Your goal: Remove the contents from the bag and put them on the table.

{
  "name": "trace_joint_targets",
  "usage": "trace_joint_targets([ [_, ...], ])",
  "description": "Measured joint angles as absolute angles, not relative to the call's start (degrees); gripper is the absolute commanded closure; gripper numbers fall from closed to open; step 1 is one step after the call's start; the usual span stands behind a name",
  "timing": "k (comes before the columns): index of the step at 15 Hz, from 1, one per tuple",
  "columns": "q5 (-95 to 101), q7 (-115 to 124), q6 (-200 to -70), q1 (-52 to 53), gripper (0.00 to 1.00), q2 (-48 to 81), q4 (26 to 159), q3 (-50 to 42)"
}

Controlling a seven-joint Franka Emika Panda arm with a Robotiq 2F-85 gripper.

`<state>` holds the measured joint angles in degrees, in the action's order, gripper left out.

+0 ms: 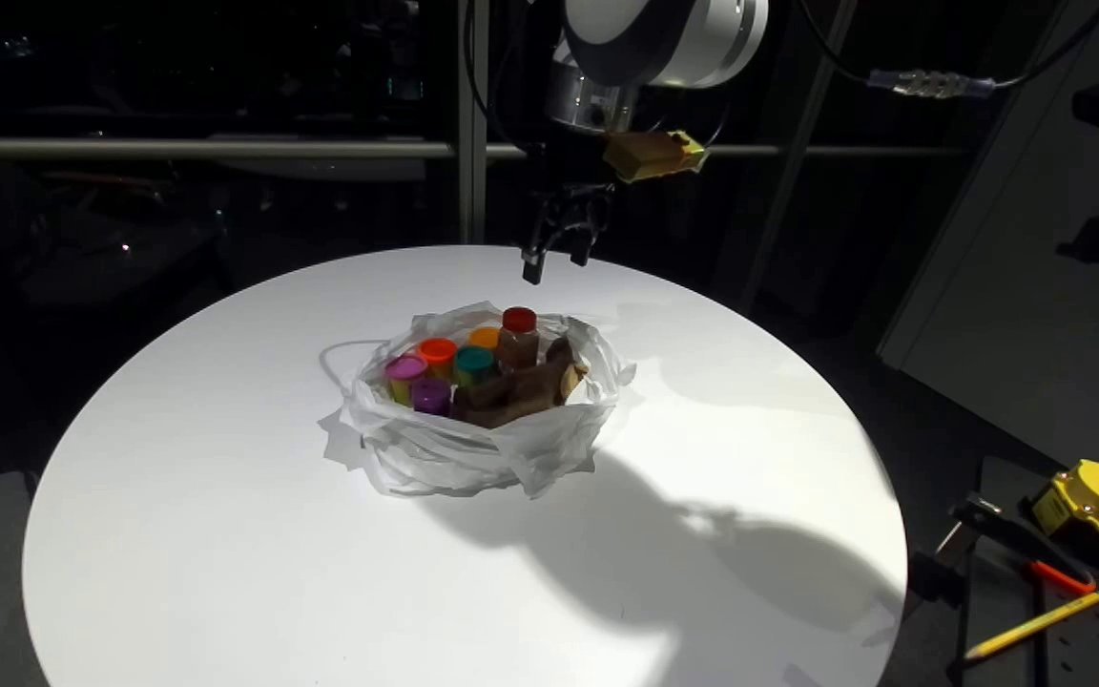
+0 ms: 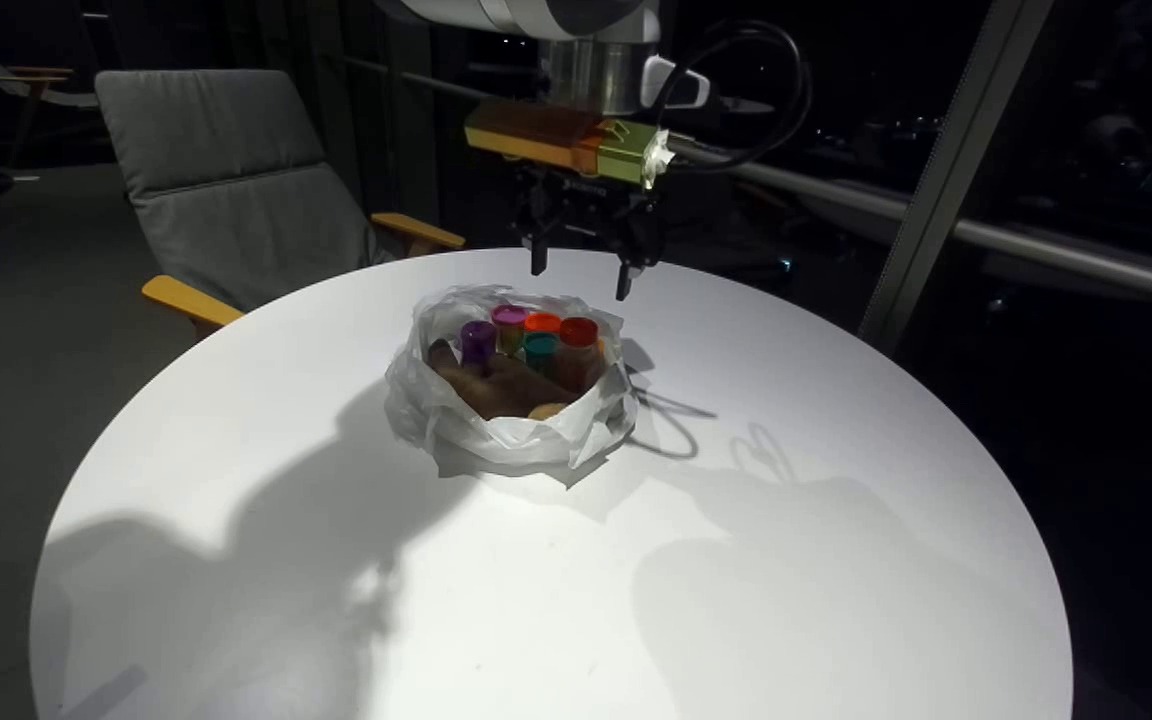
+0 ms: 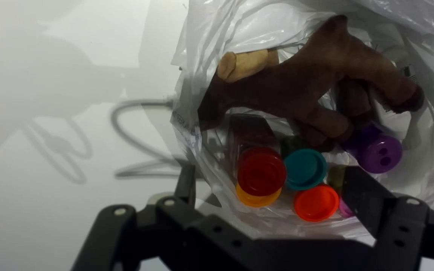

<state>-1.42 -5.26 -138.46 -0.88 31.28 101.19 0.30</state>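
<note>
Jaws hang wide apart — toy [image 3: 288,86], bottle [image 3: 258,162], cups [image 3: 305,169] in bag [image 1: 464,453].

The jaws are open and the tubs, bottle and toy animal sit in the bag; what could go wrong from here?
The bag is loose, wrinkled film: the jaws may snag its rim and drag it across the table.
The red-capped bottle stands close to the teal-lidded tub, so a grasp on either might knock its neighbour.
The toy animal sprawls beside the purple container; lifting it could drag that container along.
</note>
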Motion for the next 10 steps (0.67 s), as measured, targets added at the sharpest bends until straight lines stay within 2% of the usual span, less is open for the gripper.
trace_joint_targets([
  [10,-1.41,-7.29,-138.97,-0.92,0.00,33.47,99.84,0.39],
])
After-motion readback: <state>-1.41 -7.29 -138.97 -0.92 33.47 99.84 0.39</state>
